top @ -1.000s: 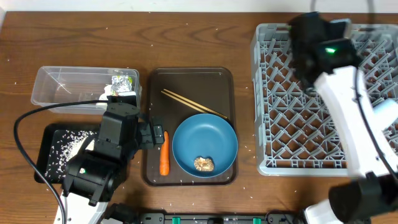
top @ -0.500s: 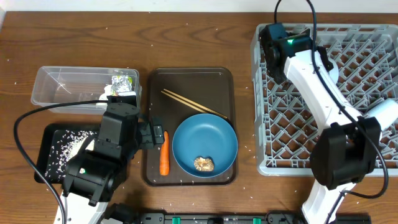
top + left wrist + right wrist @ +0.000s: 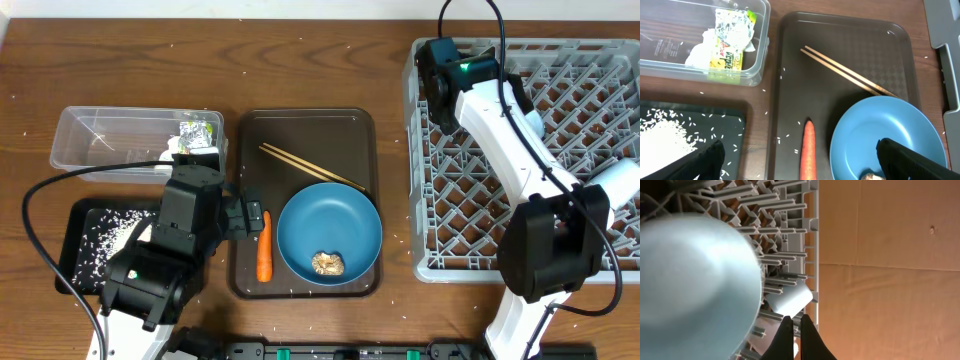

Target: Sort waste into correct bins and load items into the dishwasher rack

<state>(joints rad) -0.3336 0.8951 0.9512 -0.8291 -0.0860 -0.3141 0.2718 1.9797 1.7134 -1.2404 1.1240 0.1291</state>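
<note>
Our left tool (image 3: 799, 149) hangs spread by the carrot (image 3: 808, 152), beside the plate (image 3: 890, 135); chopsticks (image 3: 847, 72) lie beyond. The wrapper (image 3: 732, 42) sits in the tub (image 3: 670, 67); we cannot read its print. Our right tool (image 3: 796, 330), pressed together, is at the rack (image 3: 785, 210).

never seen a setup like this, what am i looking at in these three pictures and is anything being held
Two robot arms work at a wooden table. The wide picture looks down from above; the other two come from a camera on each wrist. The black left arm hangs its jaws wide open above the carrot on a brown tray, beside chopsticks and a blue plate with a food lump. A clear tub holds a wrapper; a black tray holds rice. The white right arm reaches over the grey rack, jaws shut and empty.
</note>
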